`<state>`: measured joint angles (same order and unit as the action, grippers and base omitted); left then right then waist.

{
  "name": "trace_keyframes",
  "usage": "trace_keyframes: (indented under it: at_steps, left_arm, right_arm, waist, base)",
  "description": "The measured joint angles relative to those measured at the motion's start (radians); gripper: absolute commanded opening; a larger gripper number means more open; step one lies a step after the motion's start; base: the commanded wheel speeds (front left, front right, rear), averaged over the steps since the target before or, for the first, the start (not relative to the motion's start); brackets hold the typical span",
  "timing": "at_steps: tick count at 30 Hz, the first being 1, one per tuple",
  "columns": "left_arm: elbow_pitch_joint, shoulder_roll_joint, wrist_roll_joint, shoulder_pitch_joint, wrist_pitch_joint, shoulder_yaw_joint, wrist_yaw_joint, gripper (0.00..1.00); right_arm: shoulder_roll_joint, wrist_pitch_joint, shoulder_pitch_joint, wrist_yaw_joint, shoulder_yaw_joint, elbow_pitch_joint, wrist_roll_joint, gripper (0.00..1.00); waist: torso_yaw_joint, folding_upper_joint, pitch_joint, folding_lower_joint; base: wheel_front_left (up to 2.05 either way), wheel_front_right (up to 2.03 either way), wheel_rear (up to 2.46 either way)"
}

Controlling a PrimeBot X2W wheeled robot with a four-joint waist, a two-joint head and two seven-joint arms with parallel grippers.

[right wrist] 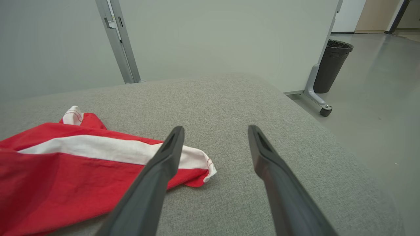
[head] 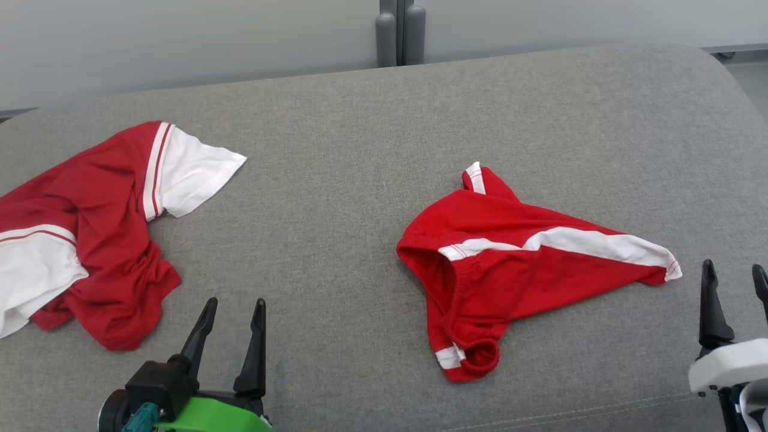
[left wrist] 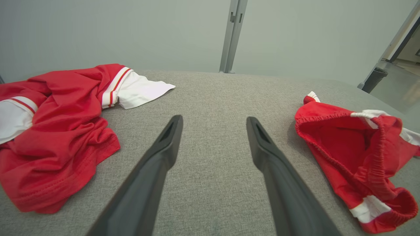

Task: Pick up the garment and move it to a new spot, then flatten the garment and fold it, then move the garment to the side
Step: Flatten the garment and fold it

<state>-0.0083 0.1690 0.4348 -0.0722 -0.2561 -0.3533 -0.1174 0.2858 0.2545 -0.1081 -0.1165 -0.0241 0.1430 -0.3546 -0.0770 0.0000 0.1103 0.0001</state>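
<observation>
The red shorts (head: 510, 264) are lying crumpled right of the middle of the grey upholstered surface (head: 336, 240), with one white-striped leg pointing toward its right edge. The right gripper (head: 733, 264) is hovering just beside that leg, jaws wide and empty. The left gripper (head: 235, 301), equally wide and empty, is hanging near the front edge, between the shorts and a red-and-white shirt (head: 90, 228) at the left edge. Pinching a single layer of the gaping waistband would probably be lifting the shorts twisted, making flattening harder.
</observation>
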Motion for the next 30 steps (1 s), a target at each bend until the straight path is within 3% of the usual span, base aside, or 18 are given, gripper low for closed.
trace_keyframes:
  at_steps: [15, 20, 30]
  left_arm:
    - [-0.004, 0.003, -0.01, -0.052, 0.0, 0.033, 0.007, 1.0]
    - [0.003, 0.003, -0.01, -0.052, 0.0, 0.046, 0.012, 1.0]
    - [0.057, 0.003, -0.01, -0.036, 0.0, 0.037, 0.042, 1.0]
  right_arm:
    - [-0.001, 0.0, -0.089, 0.0, 0.03, -0.088, 0.083, 1.0]
    - [-0.002, 0.0, -0.084, 0.029, -0.026, -0.094, 0.118, 1.0]
    - [-0.004, 0.0, -0.06, 0.055, -0.055, -0.076, 0.137, 1.0]
  waist:
    - [0.04, 0.0, -0.063, 0.0]
    - [0.049, 0.0, -0.063, 0.0]
    - [0.084, 0.0, -0.073, 0.0]
  base:
    - [0.0, 0.0, 0.0]
    - [0.0, 0.0, 0.0]
    - [0.0, 0.0, 0.0]
